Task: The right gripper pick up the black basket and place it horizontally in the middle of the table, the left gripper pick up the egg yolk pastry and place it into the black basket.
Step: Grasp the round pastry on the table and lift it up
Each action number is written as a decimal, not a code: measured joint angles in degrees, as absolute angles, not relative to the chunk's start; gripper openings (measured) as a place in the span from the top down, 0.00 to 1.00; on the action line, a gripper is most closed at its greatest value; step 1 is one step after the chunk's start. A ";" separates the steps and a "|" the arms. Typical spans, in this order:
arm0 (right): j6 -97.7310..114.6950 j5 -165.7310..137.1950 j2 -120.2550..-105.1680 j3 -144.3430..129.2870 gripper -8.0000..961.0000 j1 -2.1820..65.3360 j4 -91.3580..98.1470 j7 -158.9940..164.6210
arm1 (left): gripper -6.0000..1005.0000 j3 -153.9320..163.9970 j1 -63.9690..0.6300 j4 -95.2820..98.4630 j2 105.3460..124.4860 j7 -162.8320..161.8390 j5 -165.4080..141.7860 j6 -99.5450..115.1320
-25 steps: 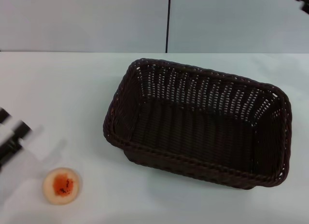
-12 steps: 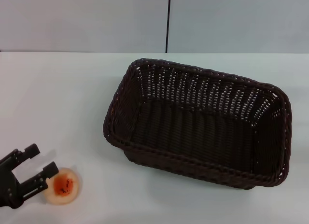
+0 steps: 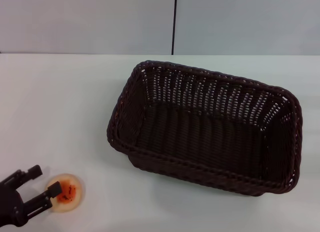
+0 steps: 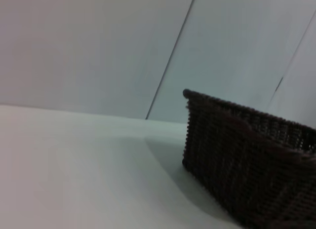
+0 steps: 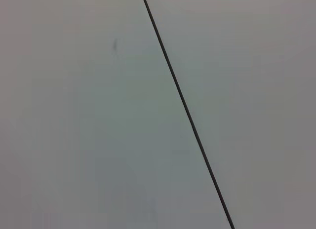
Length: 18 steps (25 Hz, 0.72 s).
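Observation:
The black basket (image 3: pixel 210 129) lies lengthwise across the middle and right of the white table (image 3: pixel 60 102), empty; its end wall also shows in the left wrist view (image 4: pixel 247 160). The egg yolk pastry (image 3: pixel 64 192) sits on the table near the front left corner. My left gripper (image 3: pixel 44 183) is open and low at the front left, its fingers (image 3: pixel 50 193) spread just left of the pastry, one fingertip over the pastry's edge. My right gripper is out of view.
A grey wall with a dark vertical seam (image 3: pixel 174 22) stands behind the table. The right wrist view shows only that wall and seam (image 5: pixel 187 110). Bare tabletop lies between the pastry and the basket.
My left gripper has come down from the left edge toward the front and closed in on the pastry. The right arm, seen at the top right corner earlier, has left the view.

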State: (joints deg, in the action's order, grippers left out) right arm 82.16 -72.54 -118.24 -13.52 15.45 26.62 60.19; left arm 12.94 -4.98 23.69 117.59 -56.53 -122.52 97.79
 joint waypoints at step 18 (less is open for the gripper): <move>81.27 -72.50 -118.30 -13.36 0.41 15.44 25.93 59.88 | 0.71 13.21 -5.49 23.38 117.69 -54.94 -125.33 97.28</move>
State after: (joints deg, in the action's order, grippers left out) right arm 81.27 -72.50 -118.30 -13.36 15.44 25.93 59.88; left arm 13.21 -5.49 23.38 117.69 -54.94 -125.33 97.28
